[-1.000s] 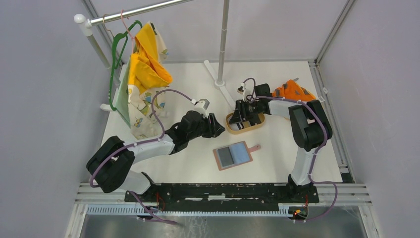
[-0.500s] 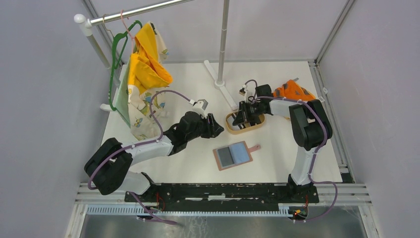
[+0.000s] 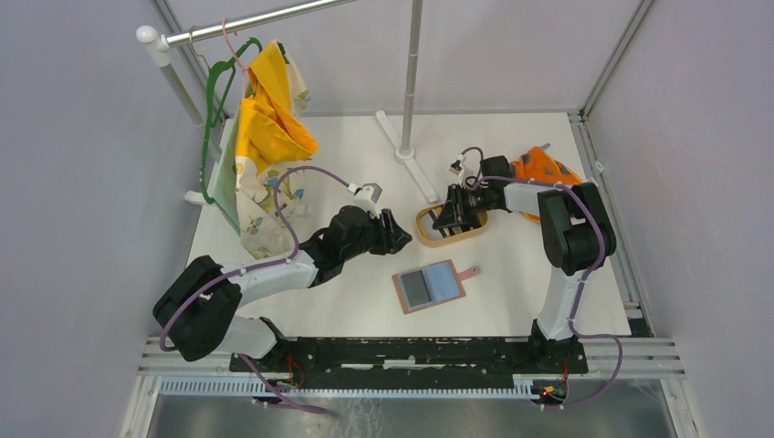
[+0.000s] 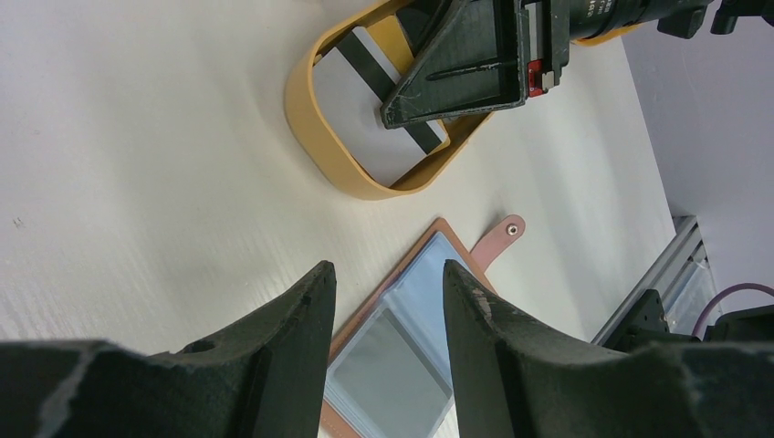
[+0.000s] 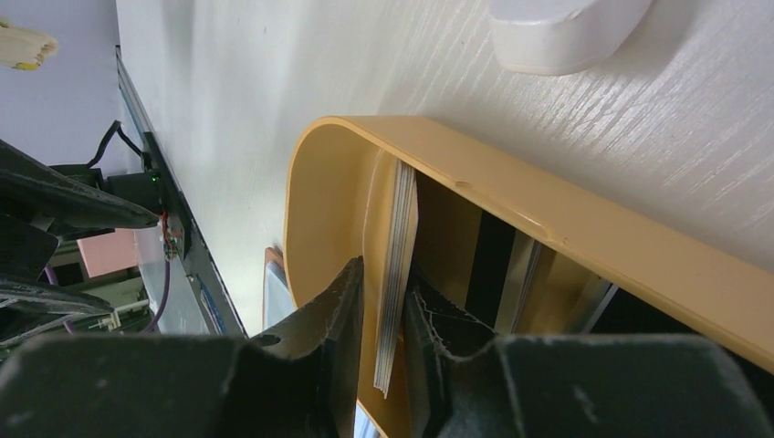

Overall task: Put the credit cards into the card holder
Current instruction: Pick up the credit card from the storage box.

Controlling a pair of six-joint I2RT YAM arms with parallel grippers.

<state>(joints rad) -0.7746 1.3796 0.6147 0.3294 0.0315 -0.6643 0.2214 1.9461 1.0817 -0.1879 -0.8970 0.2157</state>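
A stack of credit cards [image 5: 402,219] stands on edge inside the oval wooden tray [image 5: 548,210], and my right gripper [image 5: 385,266] is closing on it, one finger at each face. In the left wrist view a white card with a black stripe [image 4: 351,96] lies in the tray [image 4: 306,137] under the right gripper. The card holder [image 3: 431,286] lies open and flat, blue-grey pockets up, strap tab to the right. My left gripper [image 4: 388,266] hovers open above the holder [image 4: 411,319], holding nothing. From above, the left gripper [image 3: 402,239] sits left of the tray [image 3: 429,239].
An orange patterned cloth [image 3: 540,167] lies behind the right arm. The rack's upright pole and white foot [image 3: 406,151] stand just behind the tray. Yellow clothes on a green hanger [image 3: 265,119] hang at the back left.
My right gripper has narrowed around the cards in the tray and its wrist has shifted slightly right. The left arm has drawn back a little to the left.
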